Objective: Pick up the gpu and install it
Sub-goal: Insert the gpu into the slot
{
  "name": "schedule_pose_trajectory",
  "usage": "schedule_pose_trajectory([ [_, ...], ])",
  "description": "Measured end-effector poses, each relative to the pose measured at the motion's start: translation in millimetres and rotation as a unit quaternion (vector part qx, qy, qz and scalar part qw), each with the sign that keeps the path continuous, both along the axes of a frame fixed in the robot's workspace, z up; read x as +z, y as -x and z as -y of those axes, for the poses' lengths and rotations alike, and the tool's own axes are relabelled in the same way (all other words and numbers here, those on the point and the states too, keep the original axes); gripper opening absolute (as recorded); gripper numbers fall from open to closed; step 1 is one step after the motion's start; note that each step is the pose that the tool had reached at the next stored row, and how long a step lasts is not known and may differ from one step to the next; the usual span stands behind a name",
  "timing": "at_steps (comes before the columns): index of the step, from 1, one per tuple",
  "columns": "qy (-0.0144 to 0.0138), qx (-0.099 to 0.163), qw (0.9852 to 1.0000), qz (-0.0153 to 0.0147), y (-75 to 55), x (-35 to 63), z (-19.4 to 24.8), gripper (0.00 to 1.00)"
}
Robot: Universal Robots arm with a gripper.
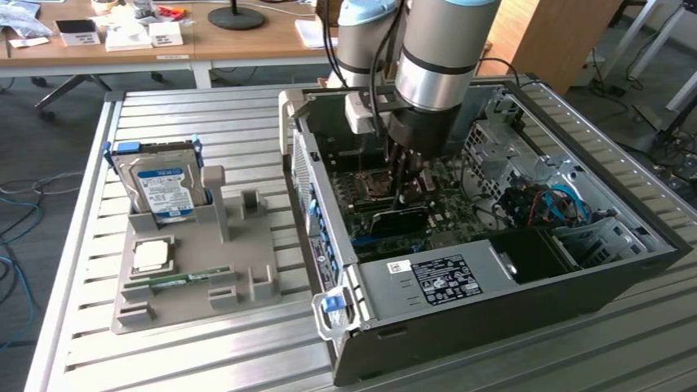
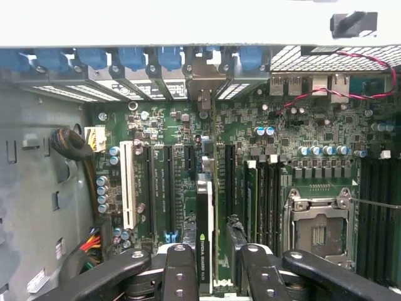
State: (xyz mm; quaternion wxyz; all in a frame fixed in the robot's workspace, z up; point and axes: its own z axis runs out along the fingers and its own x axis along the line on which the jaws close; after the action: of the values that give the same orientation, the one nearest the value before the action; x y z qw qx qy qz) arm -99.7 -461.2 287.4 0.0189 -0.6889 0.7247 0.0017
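The pick-up looks done: the gpu (image 2: pixel 205 232) is off the bench (image 1: pixel 196 343) and stands on edge between the jaws of the gripper (image 2: pixel 213 276), which are part open and do not grip it. The arm reaches down into the open computer case (image 1: pixel 610 269), and the card stands on the motherboard (image 2: pixel 269 157) among the long slots (image 2: pixel 168 188). Whether its lower edge is already seated in a slot cannot be told, so installation seems unfinished. The hard drive (image 1: pixel 163 189) sits in the grey holder (image 1: pixel 191 286) on the bench.
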Motion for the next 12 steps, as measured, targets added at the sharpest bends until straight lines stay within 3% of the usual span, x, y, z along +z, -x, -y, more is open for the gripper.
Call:
schedule_pose_trajectory([
  [5, 0.0001, 0.000, 1.0000, 0.0000, 0.0, 3.4, 0.0, 0.33],
  [12, 0.0019, 0.000, 1.0000, 0.0000, 0.0, 19.7, 0.0, 0.33],
])
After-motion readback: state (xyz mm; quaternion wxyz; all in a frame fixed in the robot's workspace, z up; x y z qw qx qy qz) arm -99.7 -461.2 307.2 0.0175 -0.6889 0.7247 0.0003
